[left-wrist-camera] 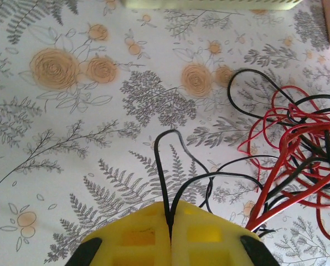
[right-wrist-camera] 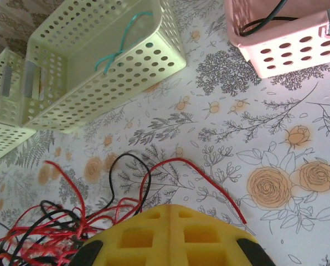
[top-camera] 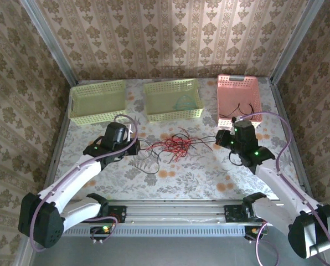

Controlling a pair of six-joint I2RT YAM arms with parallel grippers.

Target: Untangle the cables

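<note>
Yellow fingers (left-wrist-camera: 134, 235) of the left gripper (left-wrist-camera: 170, 215) are pressed together, with a black cable (left-wrist-camera: 160, 172) pinched in the seam between them; it rises from the tips, bends over in a narrow loop and runs right into the tangle (left-wrist-camera: 298, 160) of red and black cables on the flowered table (left-wrist-camera: 71, 138). From above, the tangle (top-camera: 176, 147) lies mid-table between the arms; the left gripper (top-camera: 135, 145) is at its left edge, and the right gripper (top-camera: 220, 139) is just off its right edge. Seen from its own wrist, the right gripper (right-wrist-camera: 168, 213) is also closed tip to tip; red and black strands pass beneath its left side, and I cannot tell whether one is caught; a red cable (right-wrist-camera: 179, 160) arcs over the tips and trails right.

Three baskets stand along the far side: a pale basket (top-camera: 97, 114) at left; a green basket (top-camera: 173, 114) in the middle, holding a teal cable (top-camera: 182, 103); a pink basket (top-camera: 238, 81) at right, with a second black cable (top-camera: 243, 107) inside.
</note>
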